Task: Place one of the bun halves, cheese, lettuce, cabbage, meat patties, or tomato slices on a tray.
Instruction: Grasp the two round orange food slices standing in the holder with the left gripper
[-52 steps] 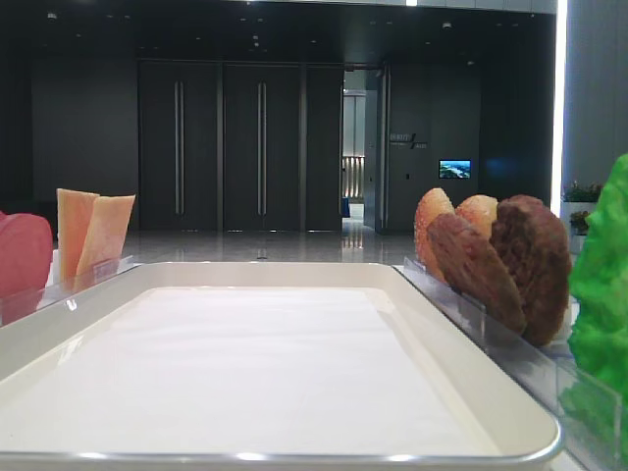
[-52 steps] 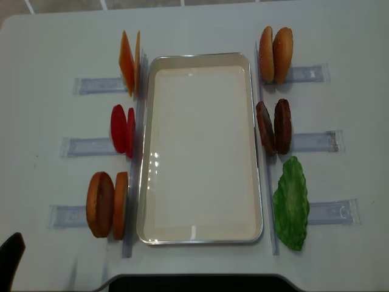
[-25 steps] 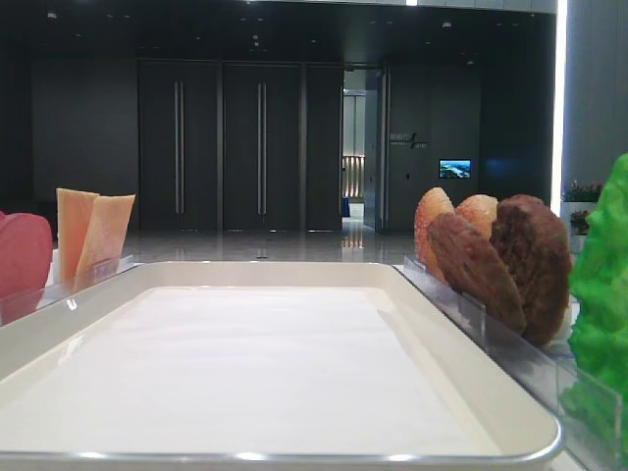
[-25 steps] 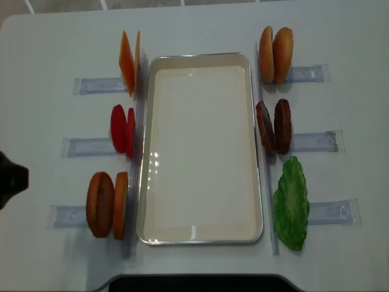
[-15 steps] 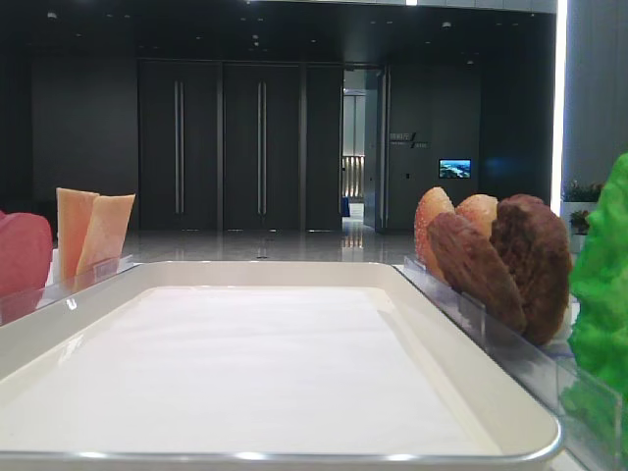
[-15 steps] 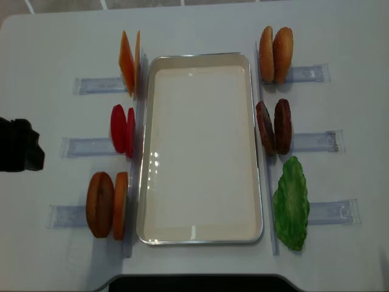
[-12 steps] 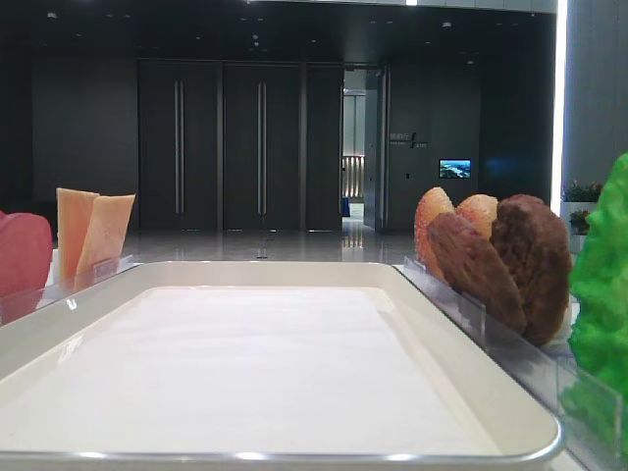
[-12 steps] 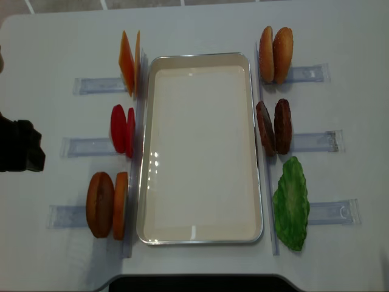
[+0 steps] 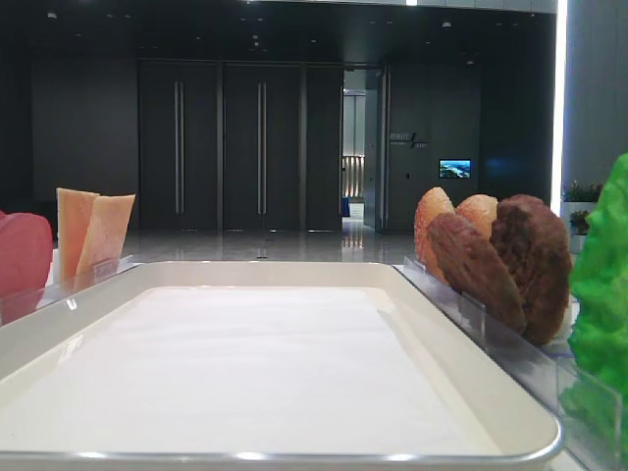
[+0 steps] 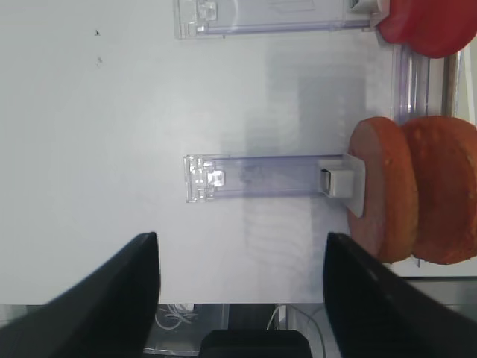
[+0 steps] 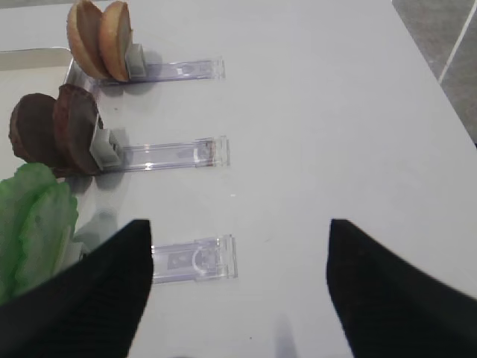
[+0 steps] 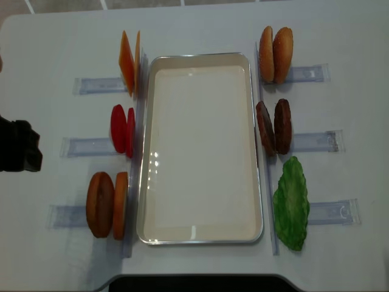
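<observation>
The left end effector (image 10: 240,287) hangs over bare white bench (image 10: 89,149) with its two dark fingers (image 10: 112,298) spread wide and nothing between them; in the overhead view only its dark body shows at the far left edge. Ahead of it and to its right, a clear plastic rack (image 10: 261,177) carries the two round golden orange-brown bun halves (image 10: 414,190) standing on edge side by side, well apart from the fingers; further ahead again sits the round pinkish-red tomato slice (image 10: 428,26) on its own rack. Beyond the buns, away from this end effector, lies the large shallow cream-white rectangular tray (image 12: 200,149), with no food on it, so no placing has been done. This looks like the approach step, most likely toward the bun pair. The next move would call for swinging the open fingers across to straddle one disc by its faces, closing without toppling its neighbour, lifting it from the rack, and carrying it over the glossy rim. On the far side of the tray stand the dark brown rough meat patties (image 12: 273,126). The right end effector (image 11: 238,294) is likewise spread and empty, over bench just beside a clear rack (image 11: 194,259).
</observation>
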